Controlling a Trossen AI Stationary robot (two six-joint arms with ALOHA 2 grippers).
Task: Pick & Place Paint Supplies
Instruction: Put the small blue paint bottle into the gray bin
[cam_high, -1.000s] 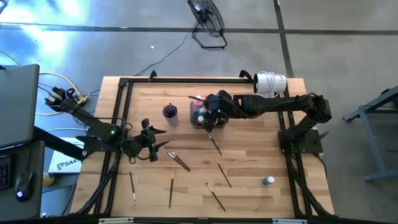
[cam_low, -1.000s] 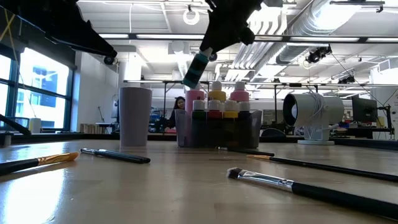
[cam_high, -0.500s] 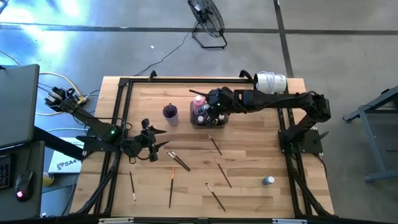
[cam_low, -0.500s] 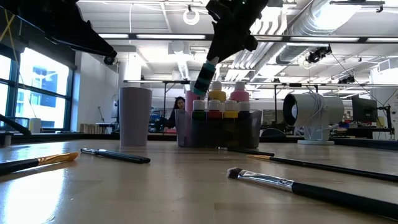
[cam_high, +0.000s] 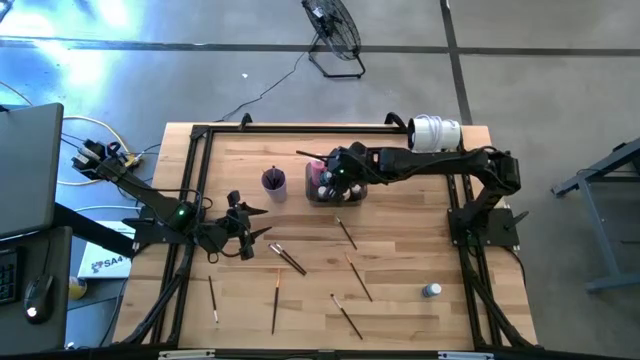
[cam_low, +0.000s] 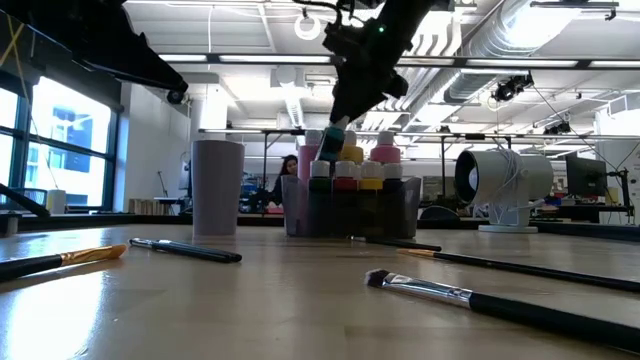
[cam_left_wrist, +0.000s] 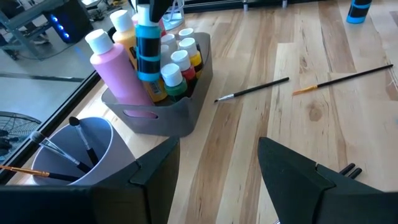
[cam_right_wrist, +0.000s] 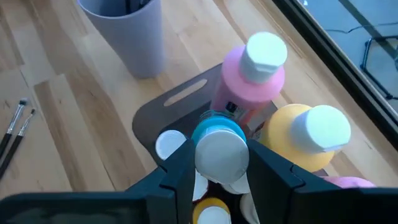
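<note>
The right gripper (cam_right_wrist: 222, 163), fingers clamped on a blue paint bottle (cam_left_wrist: 148, 42) held nearly upright directly above the grey tray (cam_left_wrist: 163, 116), needs only descent; the left gripper (cam_left_wrist: 217, 163), fingers wide and empty, waits well apart from that tray.

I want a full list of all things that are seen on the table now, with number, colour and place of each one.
tray: one, dark grey, mid-table
tall bottles: at least three, pink and yellow-orange, in the tray
small bottles: several, white-capped, in the tray
blue bottle: one, held above the tray
second blue bottle: one, alone near the table's right edge
cup: one, purple, beside the tray, brushes inside
loose brushes: about seven, dark-handled, lying on the table
white cylinder: one, table corner
right gripper: shut on the blue bottle
left gripper: open, empty, left side
</note>
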